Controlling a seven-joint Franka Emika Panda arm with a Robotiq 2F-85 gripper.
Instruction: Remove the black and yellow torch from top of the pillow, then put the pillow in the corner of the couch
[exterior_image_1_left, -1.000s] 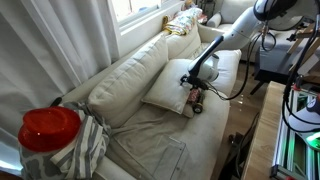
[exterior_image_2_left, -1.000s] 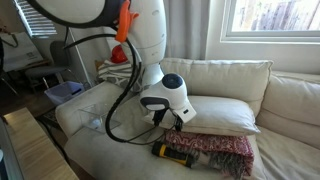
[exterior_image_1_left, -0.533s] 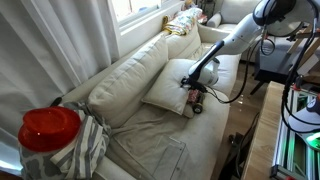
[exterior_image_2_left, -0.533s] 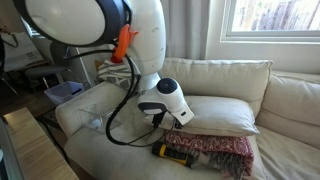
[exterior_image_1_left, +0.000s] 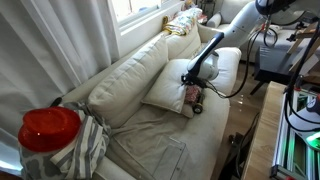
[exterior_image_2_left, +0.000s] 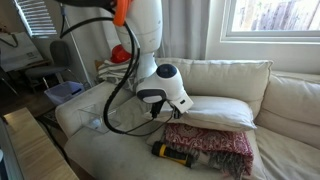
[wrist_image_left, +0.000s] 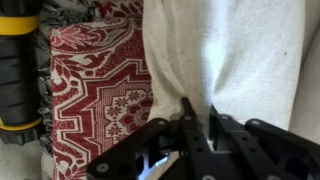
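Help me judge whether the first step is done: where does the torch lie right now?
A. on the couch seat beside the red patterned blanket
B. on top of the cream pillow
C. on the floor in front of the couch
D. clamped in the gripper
A: the torch lies on the seat of the couch, just in front of the red patterned cushion and off the pillow.

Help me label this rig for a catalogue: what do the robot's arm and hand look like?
The arm is white with smooth, rounded segments and an orange collar near the top. A black cable loops down alongside it. The hand is black, with angular linkages and slim fingers.
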